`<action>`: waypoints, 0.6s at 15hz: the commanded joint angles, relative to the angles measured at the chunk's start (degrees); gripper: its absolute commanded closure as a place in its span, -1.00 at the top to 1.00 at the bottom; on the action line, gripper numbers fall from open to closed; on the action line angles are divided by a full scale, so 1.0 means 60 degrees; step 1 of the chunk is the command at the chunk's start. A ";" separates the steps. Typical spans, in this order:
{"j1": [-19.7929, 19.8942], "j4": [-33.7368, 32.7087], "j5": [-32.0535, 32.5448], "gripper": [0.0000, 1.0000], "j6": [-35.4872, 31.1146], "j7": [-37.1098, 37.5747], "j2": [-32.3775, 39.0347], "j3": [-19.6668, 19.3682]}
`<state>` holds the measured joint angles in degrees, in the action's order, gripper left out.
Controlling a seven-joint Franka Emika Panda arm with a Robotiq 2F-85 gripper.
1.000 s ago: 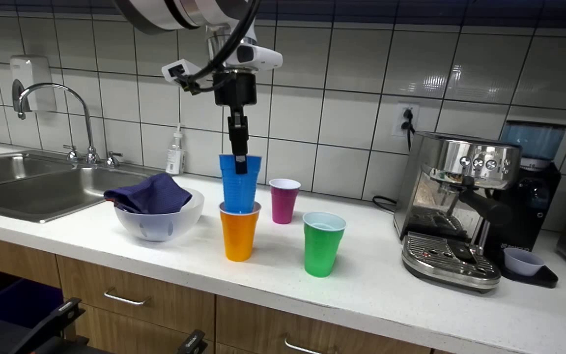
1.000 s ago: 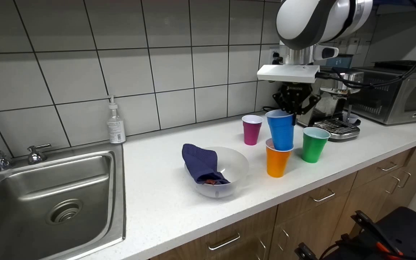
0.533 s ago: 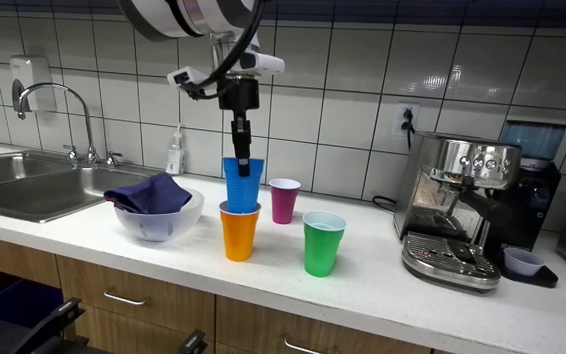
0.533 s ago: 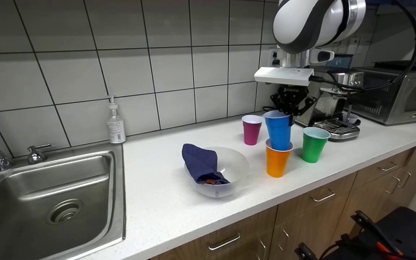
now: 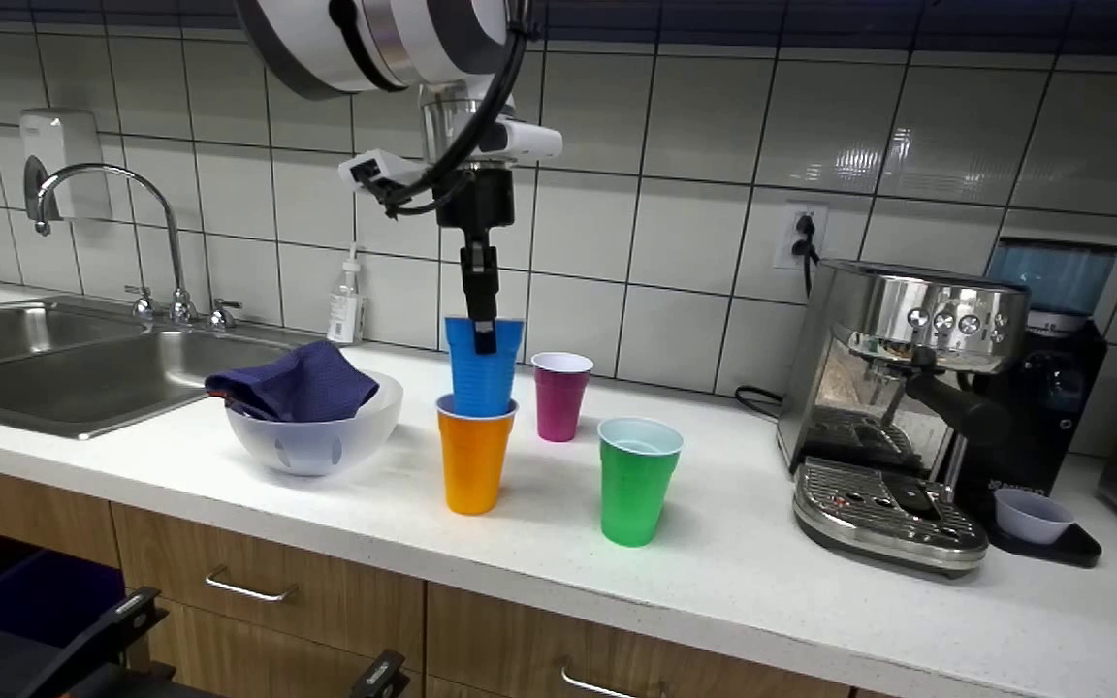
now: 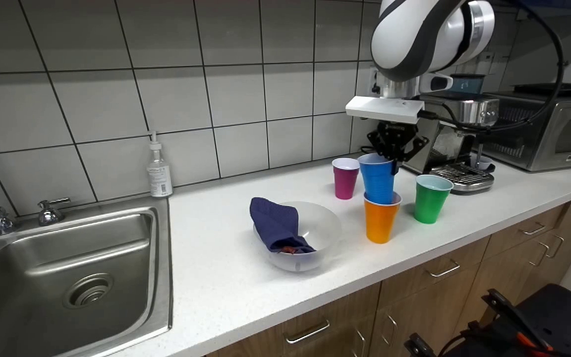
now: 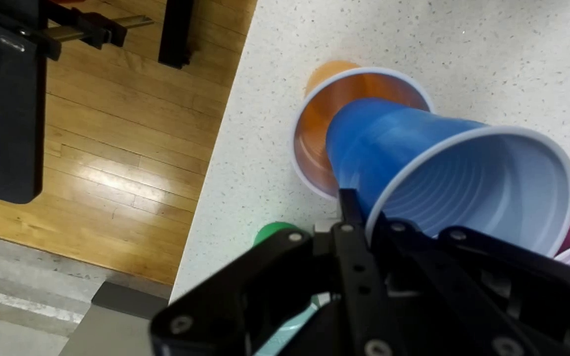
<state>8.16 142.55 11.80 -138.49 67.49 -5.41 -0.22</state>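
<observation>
My gripper [image 5: 486, 334] is shut on the rim and side wall of a blue cup [image 5: 476, 383]. In the wrist view, one finger [image 7: 350, 202] lies outside the wall; the other is mostly hidden inside the cup. The blue cup [image 6: 378, 186] stands nearly upright over an orange cup [image 6: 381, 225], its base inside the orange mouth. The wrist view shows the blue base [image 7: 359, 123] within the orange rim [image 7: 296, 143]. How deep it sits is hidden. A green cup [image 5: 631, 494] and a magenta cup [image 5: 560, 402] stand upright nearby on the counter.
A translucent bowl [image 5: 316, 451] with a dark blue cloth [image 5: 302, 383] stands beside the cups. A sink [image 6: 161, 258], a soap bottle [image 6: 159, 173], an espresso machine [image 5: 898, 407] and a microwave [image 6: 538, 129] line the counter. The counter's front edge [image 5: 558, 591] runs close to the cups.
My gripper and the blue cup have moved down, slightly right in an exterior view and left in the opposite picture. Less of the blue cup shows above the orange rim, which has shifted slightly.
</observation>
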 commanded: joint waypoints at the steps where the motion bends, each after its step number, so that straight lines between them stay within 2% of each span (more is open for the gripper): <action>1: -0.0122 -0.0102 0.0069 -0.98 -0.0286 0.0311 0.0151 -0.0093; 9: -0.0234 0.0218 -0.0057 -0.98 -0.0488 0.0437 0.0017 -0.0125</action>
<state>7.50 142.82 11.68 -140.54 68.28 -4.52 -0.56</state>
